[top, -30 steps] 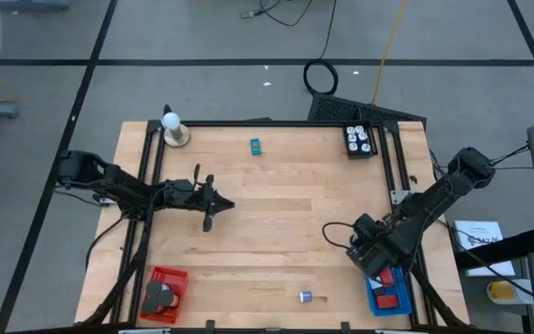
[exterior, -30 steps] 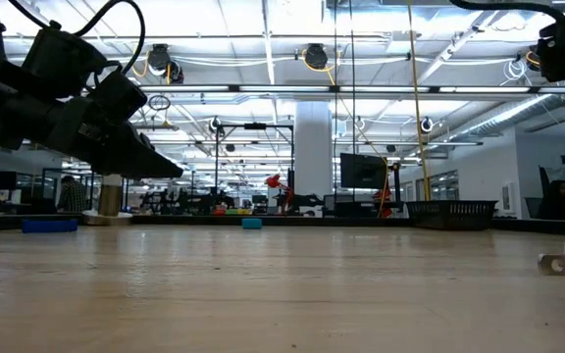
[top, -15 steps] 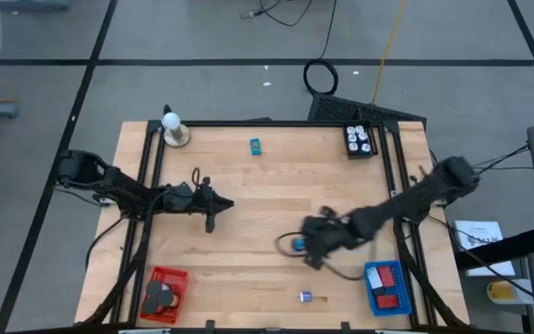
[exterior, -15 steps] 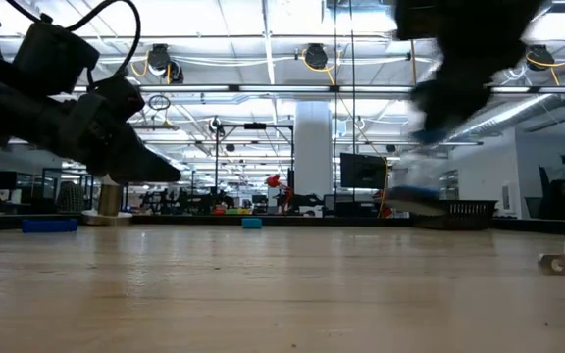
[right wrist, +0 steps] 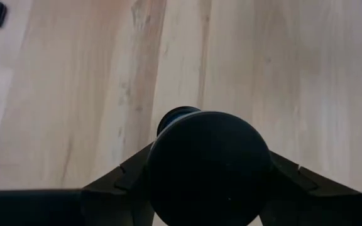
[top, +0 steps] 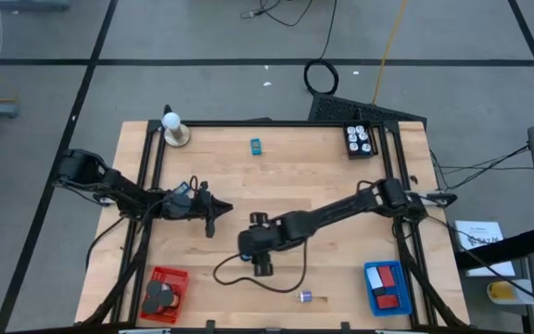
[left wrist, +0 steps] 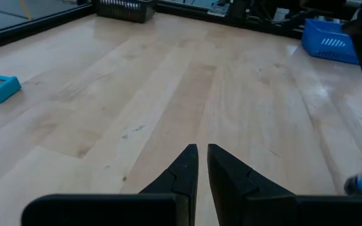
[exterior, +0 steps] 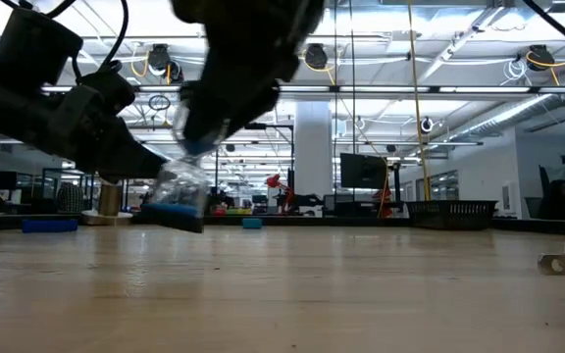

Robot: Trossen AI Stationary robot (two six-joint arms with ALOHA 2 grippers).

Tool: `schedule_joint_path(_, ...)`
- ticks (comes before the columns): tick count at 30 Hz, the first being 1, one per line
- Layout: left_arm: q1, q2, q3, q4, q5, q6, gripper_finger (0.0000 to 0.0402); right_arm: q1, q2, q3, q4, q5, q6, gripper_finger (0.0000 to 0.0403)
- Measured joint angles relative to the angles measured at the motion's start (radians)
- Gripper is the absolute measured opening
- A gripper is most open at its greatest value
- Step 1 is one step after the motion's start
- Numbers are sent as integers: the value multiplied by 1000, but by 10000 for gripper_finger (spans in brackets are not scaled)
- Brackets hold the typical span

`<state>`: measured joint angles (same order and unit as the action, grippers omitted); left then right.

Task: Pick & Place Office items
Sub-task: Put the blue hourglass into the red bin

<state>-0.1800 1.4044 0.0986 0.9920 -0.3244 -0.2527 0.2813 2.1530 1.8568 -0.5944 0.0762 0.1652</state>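
— How many arms were working, and what did their fingers do?

— Two arms were over the tabletop (top: 276, 190). The right arm's fingers (right wrist: 117, 180) were clamped on one black round piece (right wrist: 209, 166), one finger on each side of it. This arm reached far across, to the middle of the tabletop toward the front edge, and the piece was above the wood, not touching it. The left arm's fingers (left wrist: 180, 171) were almost together, with only a thin slit between them and nothing inside. They hung over the left half of the tabletop.

— And the other office items?

— I counted one teal piece (top: 256, 145) near the far edge, lying alone. One small purple bit (top: 305, 297) lay near the front edge, also alone. There were two mesh baskets at the front: one red basket (top: 176, 276) on the left with dark round pieces in it, and one blue basket (top: 372, 299) on the right with red pieces in it. The exact number inside each basket I could not tell.

— Anything more?

— One white ball on a tan base (top: 173, 131) stood in the far left corner, and one black tray (top: 359, 140) in the far right corner.
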Motion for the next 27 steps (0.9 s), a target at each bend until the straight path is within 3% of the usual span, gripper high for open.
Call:
schedule_joint_path(4,-11,0,0,-1,0,-15,40,-2,53,67,-1,0,-42,193)
schedule_joint_path(10,-26,0,0,-1,-1,-20,40,0,57,62,14,6,-55,195)
schedule_joint_path(17,-31,0,0,-1,-2,-21,40,0,56,51,53,5,-65,251)
schedule_joint_path(22,-35,0,0,-1,-2,-24,40,-8,56,-7,160,6,-65,251)
schedule_joint_path(27,-52,0,0,-1,0,-30,40,-1,-3,-14,132,34,-87,258)
